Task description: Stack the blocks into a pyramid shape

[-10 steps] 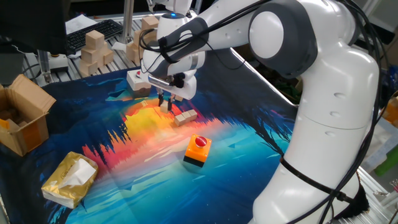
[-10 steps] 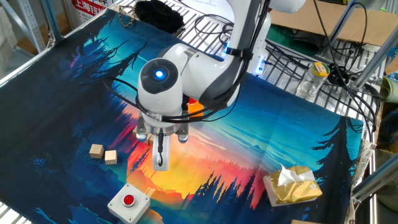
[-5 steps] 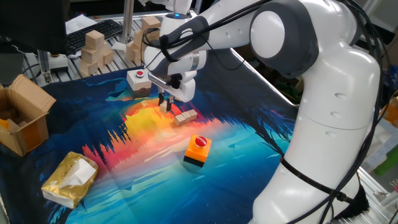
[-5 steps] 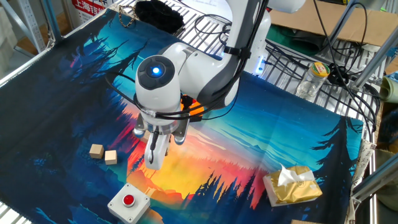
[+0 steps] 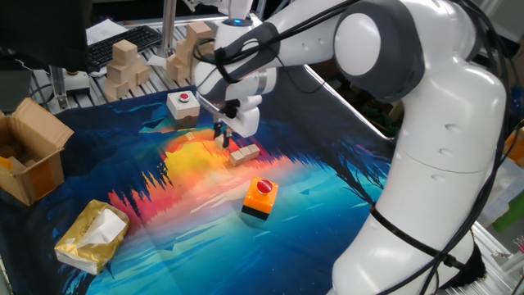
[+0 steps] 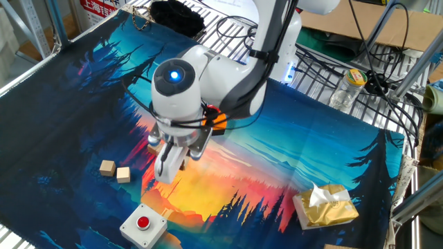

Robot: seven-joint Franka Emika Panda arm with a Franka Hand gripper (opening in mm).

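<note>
Three tiny tan blocks (image 5: 244, 153) lie side by side on the colourful mat, and the other fixed view shows two other blocks (image 6: 115, 171) near the mat's left part. My gripper (image 5: 222, 138) hangs just left of and above them, tilted, with its fingers (image 6: 166, 167) close together. A small tan block seems pinched between the tips, though it is mostly hidden. Between the gripper and the three on the mat there is a short gap.
A white red-button box (image 5: 182, 105) stands behind the gripper and shows again as the white box (image 6: 142, 225). An orange button box (image 5: 260, 197) sits in front of the blocks. At the left are a cardboard box (image 5: 29, 160) and a tissue pack (image 5: 90, 238). Large wooden blocks (image 5: 124, 64) are piled at the back.
The gripper has stayed in place and its wrist has turned. The blocks on the mat have not moved.
</note>
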